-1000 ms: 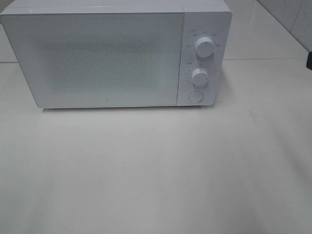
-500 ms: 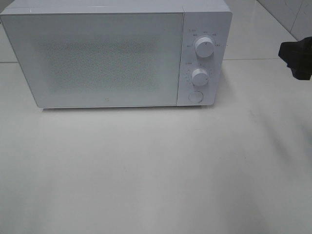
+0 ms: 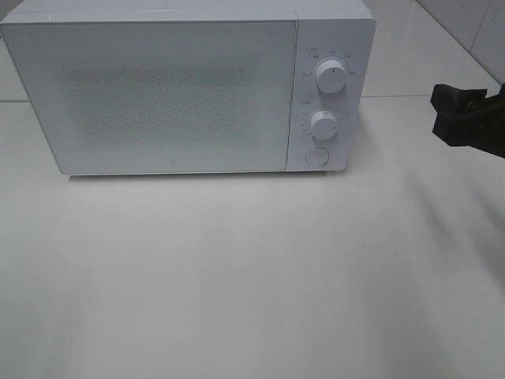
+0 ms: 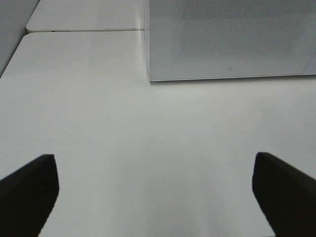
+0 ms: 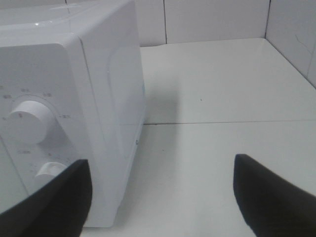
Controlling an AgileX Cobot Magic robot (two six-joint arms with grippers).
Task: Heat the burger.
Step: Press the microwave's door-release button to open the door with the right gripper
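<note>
A shut white microwave [image 3: 173, 87] stands on a glossy pale table [image 3: 237, 276] by a tiled wall [image 5: 217, 19]; left gripper [image 4: 155, 197] and right gripper [image 3: 443, 117] hover, jaws spread, apparently empty.

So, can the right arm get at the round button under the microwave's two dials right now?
Probably yes: the right pincer hangs open and empty to the right of the microwave, and nothing stands on the table between it and the button.
</note>
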